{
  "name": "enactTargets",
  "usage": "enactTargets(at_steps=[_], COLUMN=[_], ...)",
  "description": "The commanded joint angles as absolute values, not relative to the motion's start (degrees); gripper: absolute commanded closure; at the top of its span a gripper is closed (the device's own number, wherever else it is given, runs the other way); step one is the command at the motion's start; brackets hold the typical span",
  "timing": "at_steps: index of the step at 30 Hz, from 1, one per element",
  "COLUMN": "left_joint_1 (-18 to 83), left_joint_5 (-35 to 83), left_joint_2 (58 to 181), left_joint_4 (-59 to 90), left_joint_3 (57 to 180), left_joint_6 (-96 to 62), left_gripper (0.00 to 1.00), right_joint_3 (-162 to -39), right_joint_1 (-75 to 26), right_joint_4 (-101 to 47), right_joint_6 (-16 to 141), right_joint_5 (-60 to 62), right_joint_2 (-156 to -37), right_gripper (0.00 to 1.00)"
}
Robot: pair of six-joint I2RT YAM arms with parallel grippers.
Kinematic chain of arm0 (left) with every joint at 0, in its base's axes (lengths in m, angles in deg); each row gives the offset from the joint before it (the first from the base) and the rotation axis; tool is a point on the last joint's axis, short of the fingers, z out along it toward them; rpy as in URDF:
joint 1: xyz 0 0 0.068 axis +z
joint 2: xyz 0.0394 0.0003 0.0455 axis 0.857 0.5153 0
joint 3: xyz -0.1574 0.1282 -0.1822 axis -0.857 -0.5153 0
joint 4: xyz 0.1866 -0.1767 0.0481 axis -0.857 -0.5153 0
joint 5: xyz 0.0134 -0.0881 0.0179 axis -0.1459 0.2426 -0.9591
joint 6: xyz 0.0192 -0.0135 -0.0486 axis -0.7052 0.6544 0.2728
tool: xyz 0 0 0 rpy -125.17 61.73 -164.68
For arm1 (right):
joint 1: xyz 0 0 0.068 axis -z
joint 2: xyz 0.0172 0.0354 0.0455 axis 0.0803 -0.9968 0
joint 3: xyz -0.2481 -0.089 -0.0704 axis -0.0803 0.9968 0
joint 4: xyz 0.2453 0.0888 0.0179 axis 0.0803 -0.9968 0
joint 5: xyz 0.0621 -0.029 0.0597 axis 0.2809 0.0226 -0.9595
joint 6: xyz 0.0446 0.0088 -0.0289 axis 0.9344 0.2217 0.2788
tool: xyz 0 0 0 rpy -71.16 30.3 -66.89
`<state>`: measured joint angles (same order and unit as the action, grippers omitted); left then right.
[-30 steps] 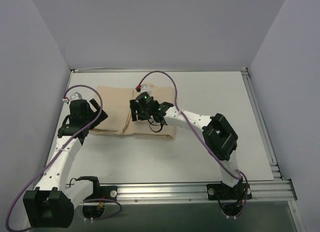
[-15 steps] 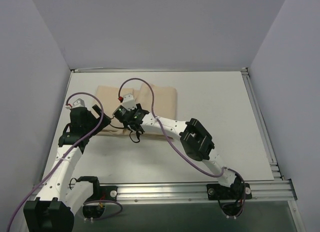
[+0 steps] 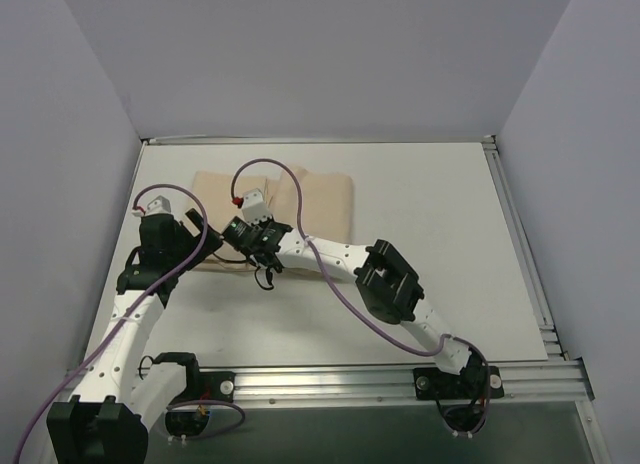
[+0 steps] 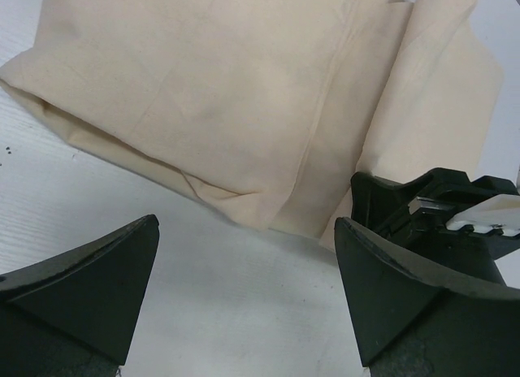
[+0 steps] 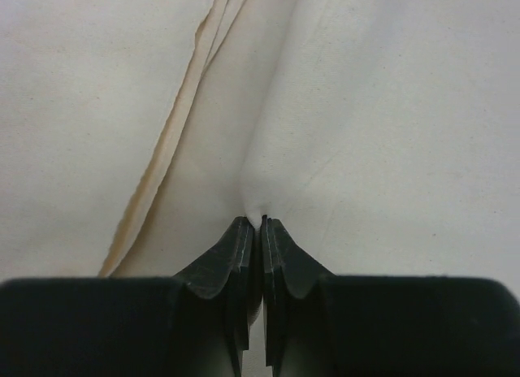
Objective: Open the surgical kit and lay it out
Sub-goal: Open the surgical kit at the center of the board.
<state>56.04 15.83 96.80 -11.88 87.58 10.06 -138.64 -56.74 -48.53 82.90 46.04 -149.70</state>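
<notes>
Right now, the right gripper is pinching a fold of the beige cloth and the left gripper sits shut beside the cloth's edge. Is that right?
Not quite: the left gripper is wide open, not shut. The left wrist view shows its fingers spread far apart beside the edge of the beige cloth. The right gripper is indeed pinching a fold of it.

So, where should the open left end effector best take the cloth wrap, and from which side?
Probably the folded near-left edge of the cloth wrap, approached low from the near side. The layers end there in a raised lip facing the left end effector; the flat top offers little to pinch.
</notes>
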Motion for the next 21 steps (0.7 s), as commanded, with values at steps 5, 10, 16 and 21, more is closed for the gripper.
enactTargets(at_steps=[5, 10, 16, 21], left_joint_1=[55.8, 55.8, 54.4, 51.7], left_joint_5=[20.1, 21.8, 23.0, 22.5], left_joint_2=[97.5, 99.0, 102.5, 106.4], left_joint_4=[-6.5, -5.7, -5.2, -5.7], left_joint_3=[87.6, 88.1, 89.2, 90.9], left_joint_6=[8.1, 7.5, 7.1, 7.1], left_gripper=[0.02, 0.02, 0.01, 0.03], right_joint_3=[-132.2, -115.3, -98.6, -91.4], right_joint_1=[-55.9, -45.9, -28.3, -12.2], right_joint_4=[-46.5, -42.9, -40.0, -37.8], right_joint_6=[82.3, 83.7, 83.2, 82.0], right_joint_5=[51.8, 49.5, 45.8, 40.2], right_joint_2=[-135.3, -122.0, -108.5, -103.6], right_gripper=[1.0, 1.0, 1.0, 0.65])
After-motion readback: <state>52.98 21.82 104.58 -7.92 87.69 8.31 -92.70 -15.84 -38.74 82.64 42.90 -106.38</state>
